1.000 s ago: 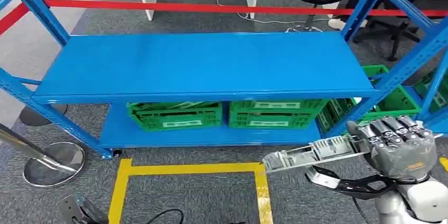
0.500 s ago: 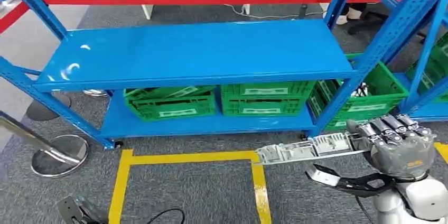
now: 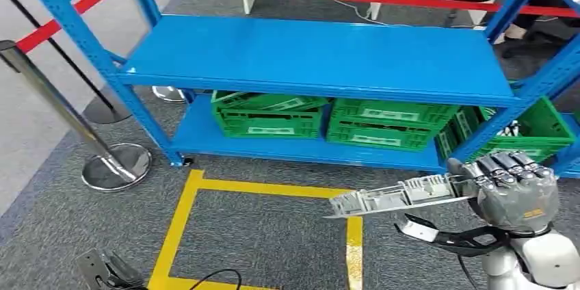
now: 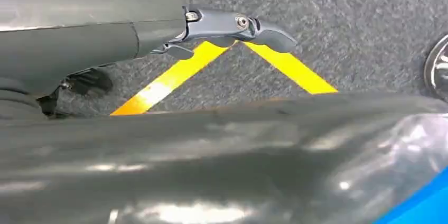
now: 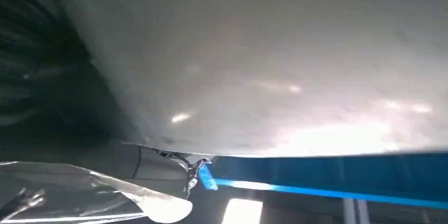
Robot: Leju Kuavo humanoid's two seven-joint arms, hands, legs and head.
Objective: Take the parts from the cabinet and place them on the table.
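1. A long grey plastic part is being held at one end by the right hand in the head view, with the fingers curled over the top of it.
2. The part is being kept roughly level, sticking out from the hand towards the robot's left, above grey carpet and the corner of a yellow floor marking.
3. The end of the part inside the hand is being covered by the fingers, so the grip underneath cannot be made out.
4. A black curved piece is being seen just below the hand; what it belongs to cannot be told.
5. The blue shelf rack is being seen ahead of the part and well apart from it; its bare top shelf is facing the camera.
6. Green crates are being stored on the lower shelf, their contents largely hidden by the shelf above.
7. Another green crate at the right is being partly cut off by a blue post and the hand; small items inside are too small to identify.
8. The left hand is being shown in the left wrist view as a grey thumb over the carpet; its fingers are being hidden by a blurred grey mass, so its opening cannot be told.
9. The right wrist view is being mostly blocked by a blurred pale surface.
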